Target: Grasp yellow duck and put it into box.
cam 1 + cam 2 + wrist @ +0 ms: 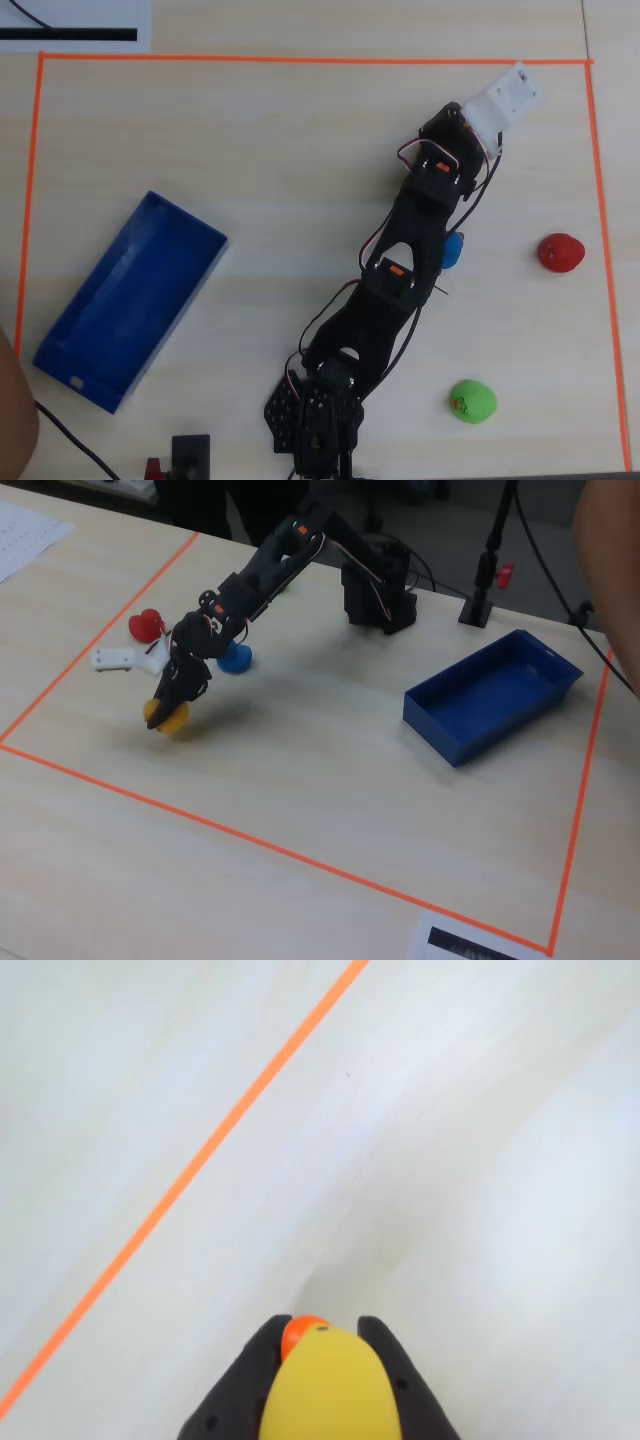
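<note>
text: none legible to me | box [130, 300]: small white mark on its near short end in overhead view, too small to read | paper sheet [470, 943]: near edge of fixed view, black bar, print unreadable | paper far left [20, 530]: faint lines, illegible

Black jointed arm [400, 270] — orange servo labels, white wrist camera housing [503, 107], thin cables

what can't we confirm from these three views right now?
- Yellow duck: cut off by the wrist view's bottom edge; hidden under the arm in the overhead view.
- Whether the duck is lifted off the table: unclear in the fixed view.
- Blue toy: mostly behind the arm overhead.
- Green toy: not visible in the fixed view.
</note>
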### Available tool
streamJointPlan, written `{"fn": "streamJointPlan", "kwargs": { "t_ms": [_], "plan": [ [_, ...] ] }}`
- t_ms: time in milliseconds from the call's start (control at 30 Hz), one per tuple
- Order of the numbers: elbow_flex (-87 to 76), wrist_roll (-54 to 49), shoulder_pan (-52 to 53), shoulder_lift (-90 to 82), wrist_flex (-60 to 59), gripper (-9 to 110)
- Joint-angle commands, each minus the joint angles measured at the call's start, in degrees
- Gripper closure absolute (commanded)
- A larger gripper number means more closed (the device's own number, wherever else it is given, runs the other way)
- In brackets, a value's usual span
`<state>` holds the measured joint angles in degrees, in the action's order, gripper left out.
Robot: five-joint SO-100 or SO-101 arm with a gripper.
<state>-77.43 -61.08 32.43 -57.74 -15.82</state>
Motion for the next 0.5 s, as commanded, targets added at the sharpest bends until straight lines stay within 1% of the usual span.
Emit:
{"fn": "streamJointPlan", "kwargs": {
  "t_ms": [0, 267, 367, 467],
  "plan": [
    [-1.58, 0.79, -1.14, -10.11, -5.80, 101],
    [-15.56, 0.18, -4.75, -30.50, -24.87, 101],
    [-24.52, 0.35, -6.42, -40.34, -30.50, 101],
    [-36.30, -0.44, -8.70, -51.50, -33.22, 101]
  ]
}}
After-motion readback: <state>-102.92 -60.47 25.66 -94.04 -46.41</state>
